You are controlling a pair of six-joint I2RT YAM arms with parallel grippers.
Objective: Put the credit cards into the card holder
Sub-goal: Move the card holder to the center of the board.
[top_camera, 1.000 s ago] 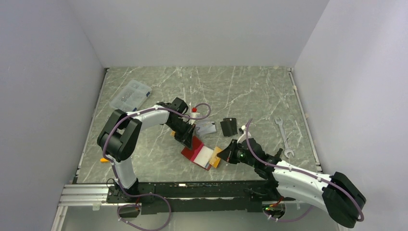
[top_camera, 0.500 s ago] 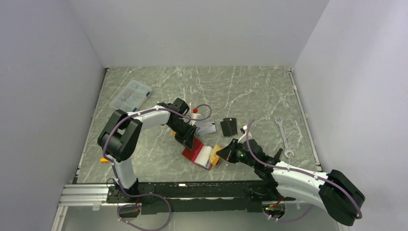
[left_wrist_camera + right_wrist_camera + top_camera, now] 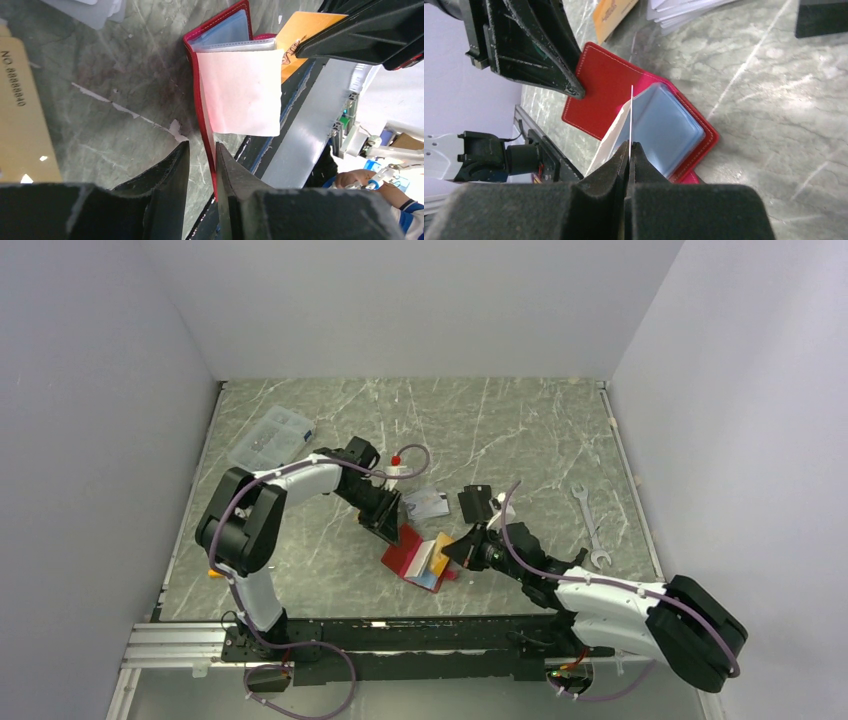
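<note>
The card holder (image 3: 402,550) lies open, red cover down, pale pockets (image 3: 245,85) fanned up. My left gripper (image 3: 202,150) is open, the cover's red edge (image 3: 199,100) between its fingers, close to the right one, a gap on the other side. My right gripper (image 3: 629,145) is shut on a gold-orange credit card (image 3: 300,30), seen edge-on (image 3: 631,115) over the bluish pockets (image 3: 664,130), the right gripper (image 3: 462,549) just right of the holder. More credit cards lie behind: a silver-white pile (image 3: 428,504) and a gold one (image 3: 20,110).
A small black rectangle (image 3: 478,502) lies right of the silver pile. A wrench (image 3: 590,525) is at the right, a clear parts box (image 3: 272,437) at the back left, a red-capped item (image 3: 397,458) by the left arm. The table's front rail (image 3: 400,625) runs close below the holder.
My left gripper has opened off the holder's cover and drawn slightly back. The right gripper has carried the orange card left and up against the pockets, which now stand up.
</note>
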